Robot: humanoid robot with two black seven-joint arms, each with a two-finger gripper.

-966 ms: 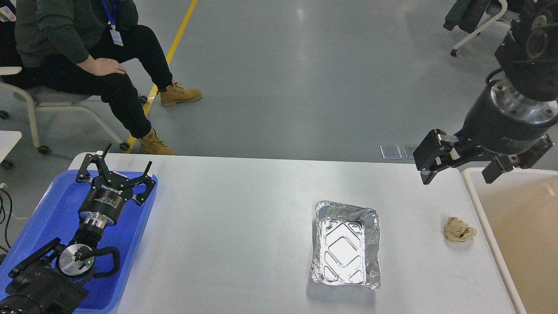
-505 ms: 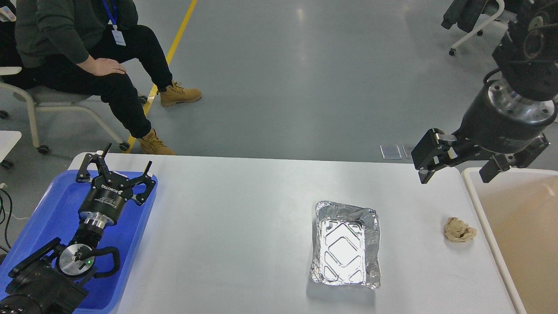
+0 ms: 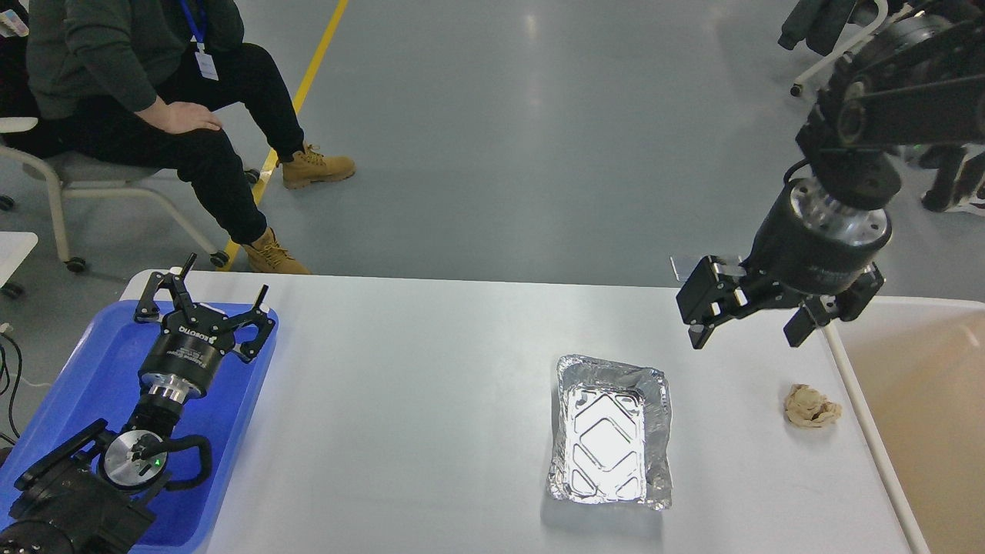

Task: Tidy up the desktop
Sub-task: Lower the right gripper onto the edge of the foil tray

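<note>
1. Worktop point(image 3: 431, 400): white, rounded corners, the widest surface in view. It is the task's own surface and serves as landmark for the entries below.
2. Foil tray point(image 3: 609, 432): empty, crumpled rim, resting on the worktop right of centre. Not yet cleared.
3. Crumpled paper wad point(image 3: 809, 406): beige, on the worktop near its right edge, apart from the foil tray. Not yet cleared.
4. Beige bin point(image 3: 862, 400): white-rimmed, against the worktop's right edge. No contents visible in the part shown.
5. Blue tray point(image 3: 85, 369): at the worktop's left end.
6. Left hand point(image 3: 202, 296): above the blue tray, fingers spread, holding nothing.
7. Right hand point(image 3: 748, 327): above the worktop's far right corner, fingers apart, empty.
8. Progress, judged: early. Two items remain, neither grasped.
</note>
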